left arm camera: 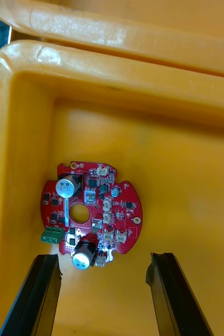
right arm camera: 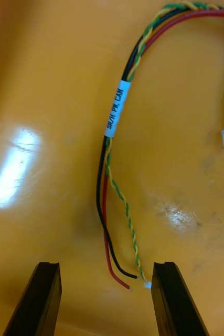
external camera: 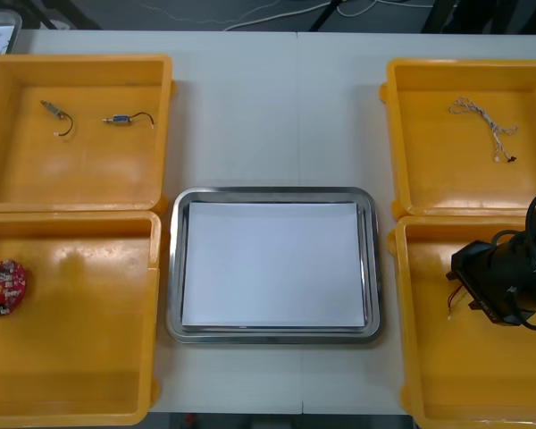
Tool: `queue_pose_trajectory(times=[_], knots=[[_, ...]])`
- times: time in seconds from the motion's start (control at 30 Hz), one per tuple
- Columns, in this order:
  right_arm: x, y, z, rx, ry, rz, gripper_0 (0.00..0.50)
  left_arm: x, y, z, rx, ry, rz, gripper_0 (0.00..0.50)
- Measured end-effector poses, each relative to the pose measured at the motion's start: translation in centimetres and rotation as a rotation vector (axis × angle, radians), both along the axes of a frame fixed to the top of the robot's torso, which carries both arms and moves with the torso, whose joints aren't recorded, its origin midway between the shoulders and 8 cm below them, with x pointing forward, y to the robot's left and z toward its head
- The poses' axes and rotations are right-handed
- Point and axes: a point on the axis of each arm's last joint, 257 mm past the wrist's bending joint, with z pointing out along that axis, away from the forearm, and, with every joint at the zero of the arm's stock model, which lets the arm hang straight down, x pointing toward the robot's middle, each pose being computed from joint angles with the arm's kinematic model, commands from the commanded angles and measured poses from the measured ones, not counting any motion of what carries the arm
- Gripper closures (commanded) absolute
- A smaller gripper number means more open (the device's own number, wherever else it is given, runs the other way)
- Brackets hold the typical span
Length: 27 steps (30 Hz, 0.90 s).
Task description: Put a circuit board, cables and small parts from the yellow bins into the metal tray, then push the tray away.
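Right tool [right arm camera: 104,265] is hanging wide open; cable [right arm camera: 115,110] ends are lying between its fingers, the loop running out of frame. Left tool [left arm camera: 104,257] is gaping wide, circuit board [left arm camera: 89,212] lying just beyond its fingertips.

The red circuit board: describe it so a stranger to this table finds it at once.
From the metal tray mid-table, go to the nearer yellow bin on the robot's left. The round red circuit board lies by that bin's outer wall, just beyond the open left gripper. It is the only red disc around, with a hole through its middle.
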Motion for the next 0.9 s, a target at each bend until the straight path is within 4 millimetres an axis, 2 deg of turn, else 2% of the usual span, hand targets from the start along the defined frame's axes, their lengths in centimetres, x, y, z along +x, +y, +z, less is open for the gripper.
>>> queue_pose_trajectory(times=[0.37, 0.5, 0.7, 0.9], knots=[[-0.3, 0.4, -1.3, -0.004, 0.000, 0.002, 0.000, -1.2, -0.7, -3.1, -0.065, 0.068, -0.087, 0.000], [-0.6, 0.4, -1.8, -0.010, 0.008, 0.004, 0.000, -1.5, -0.5, -3.1, -0.044, 0.075, -0.137, 0.000], [-0.3, 0.5, -2.7, -0.003, 0.006, 0.002, 0.000, -1.6, -0.1, -2.8, -0.067, 0.059, -0.111, 0.000], [-0.1, 0.6, -2.8, -0.009, 0.000, 0.006, 0.000, -1.7, 0.1, -2.9, -0.107, 0.046, -0.079, 0.000]])
